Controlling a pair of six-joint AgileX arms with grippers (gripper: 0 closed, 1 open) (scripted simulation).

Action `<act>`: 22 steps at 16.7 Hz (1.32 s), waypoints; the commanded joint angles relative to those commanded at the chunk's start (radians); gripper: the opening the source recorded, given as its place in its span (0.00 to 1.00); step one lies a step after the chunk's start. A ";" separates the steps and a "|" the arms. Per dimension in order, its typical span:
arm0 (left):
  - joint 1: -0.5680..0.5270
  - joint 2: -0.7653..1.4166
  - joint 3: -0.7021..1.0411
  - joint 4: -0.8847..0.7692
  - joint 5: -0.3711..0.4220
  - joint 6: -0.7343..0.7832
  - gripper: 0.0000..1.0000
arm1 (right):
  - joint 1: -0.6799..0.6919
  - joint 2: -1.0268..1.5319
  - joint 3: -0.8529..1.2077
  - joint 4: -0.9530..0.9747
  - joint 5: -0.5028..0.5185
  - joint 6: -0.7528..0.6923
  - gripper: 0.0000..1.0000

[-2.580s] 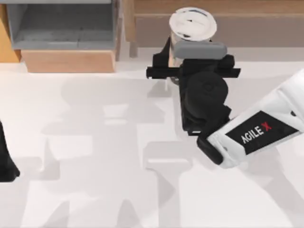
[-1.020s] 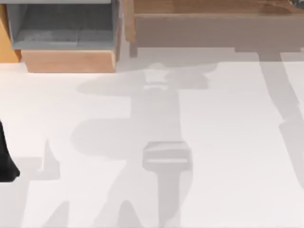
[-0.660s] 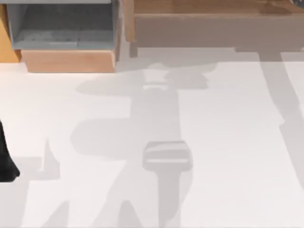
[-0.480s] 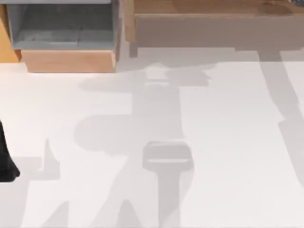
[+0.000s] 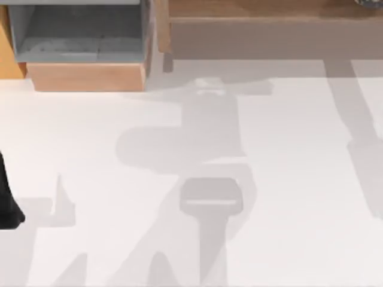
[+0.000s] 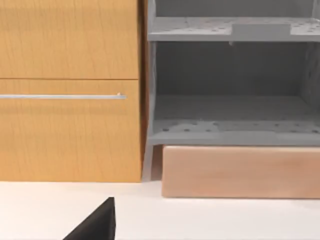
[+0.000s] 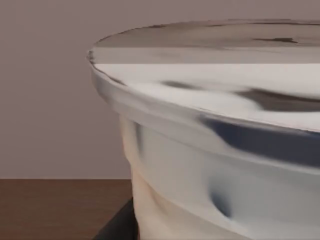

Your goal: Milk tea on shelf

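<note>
The milk tea (image 7: 210, 150) stood close before the right wrist camera, over the shelf (image 7: 60, 207) (grip state unreadable).

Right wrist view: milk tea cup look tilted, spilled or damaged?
Nothing stands out. The opaque cream-and-white milk tea cup with white round lid sits close to the camera, lid on and level, no liquid outside it, above the brown wooden shelf. Whether its base rests on the wood cannot be told.
</note>
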 joint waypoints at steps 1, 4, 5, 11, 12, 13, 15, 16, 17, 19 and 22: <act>0.000 0.000 0.000 0.000 0.000 0.000 1.00 | -0.001 0.015 0.012 0.005 -0.001 0.000 0.00; 0.000 0.000 0.000 0.000 0.000 0.000 1.00 | -0.002 0.021 0.017 0.008 -0.002 -0.001 0.00; 0.000 0.000 0.000 0.000 0.000 0.000 1.00 | -0.002 0.021 0.017 0.008 -0.002 -0.001 0.00; 0.000 0.000 0.000 0.000 0.000 0.000 1.00 | -0.002 0.021 0.017 0.008 -0.002 -0.001 0.45; 0.000 0.000 0.000 0.000 0.000 0.000 1.00 | -0.002 0.021 0.017 0.008 -0.002 -0.001 0.53; 0.000 0.000 0.000 0.000 0.000 0.000 1.00 | -0.002 0.021 0.017 0.008 -0.002 -0.001 0.60; 0.000 0.000 0.000 0.000 0.000 0.000 1.00 | -0.002 0.021 0.017 0.008 -0.002 -0.001 0.75; 0.000 0.000 0.000 0.000 0.000 0.000 1.00 | -0.002 0.021 0.017 0.008 -0.002 -0.001 0.83; 0.000 0.000 0.000 0.000 0.000 0.000 1.00 | -0.002 0.021 0.017 0.008 -0.002 -0.001 0.90; 0.000 0.000 0.000 0.000 0.000 0.000 1.00 | -0.002 0.021 0.017 0.008 -0.002 -0.001 1.00; 0.000 0.000 0.000 0.000 0.000 0.000 1.00 | -0.002 0.021 0.017 0.008 -0.002 -0.001 1.00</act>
